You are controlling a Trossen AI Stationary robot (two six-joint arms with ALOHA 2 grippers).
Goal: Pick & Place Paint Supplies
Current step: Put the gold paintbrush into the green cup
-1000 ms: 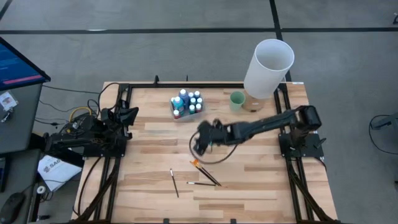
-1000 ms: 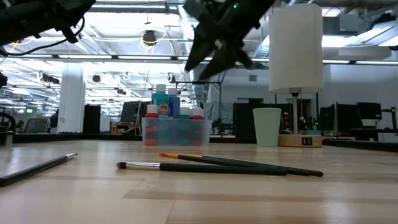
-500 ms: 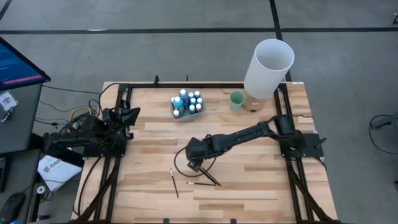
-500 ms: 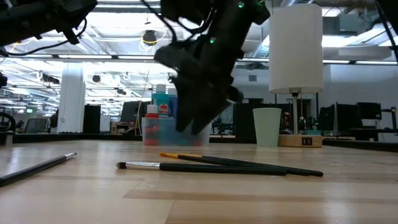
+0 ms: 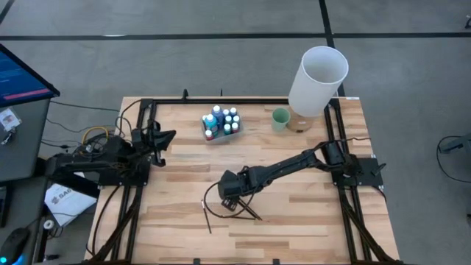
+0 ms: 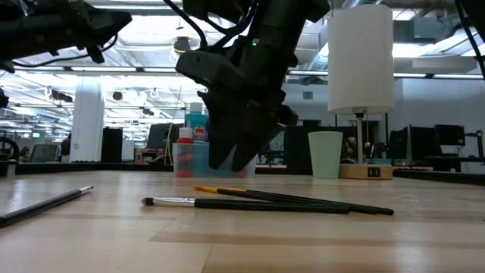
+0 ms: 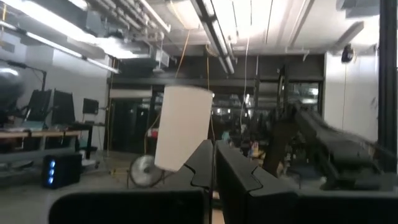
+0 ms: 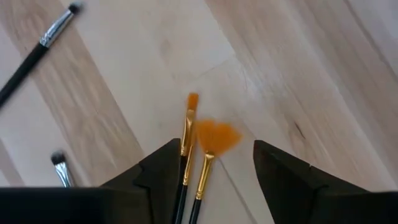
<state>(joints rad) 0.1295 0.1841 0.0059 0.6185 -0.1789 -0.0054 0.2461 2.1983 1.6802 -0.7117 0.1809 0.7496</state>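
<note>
Right gripper (image 8: 208, 165): fingers half open, empty, low over two orange-bristled, gold-ferruled brushes (image 8: 198, 143) lying on the pale wooden table (image 5: 309, 221).
Left gripper (image 5: 168, 136): closed, raised at the table's left edge.
Small paint bottles (image 5: 221, 121): clustered in a clear tray at the back.

surface (image 5: 294, 221): pale blond wood, planks streaked with light brown grain
my right end effector (image 8: 211, 177): black
my left end effector (image 5: 168, 136): black
fan brush (image 8: 214, 138): orange bristles, gold ferrule, dark handle
flat brush (image 8: 188, 121): orange tip, gold ferrule, dark handle
paint bottles (image 5: 221, 121): blue, teal and red, pale caps
cup (image 5: 280, 118): pale green
cylinder (image 5: 318, 79): white
</note>
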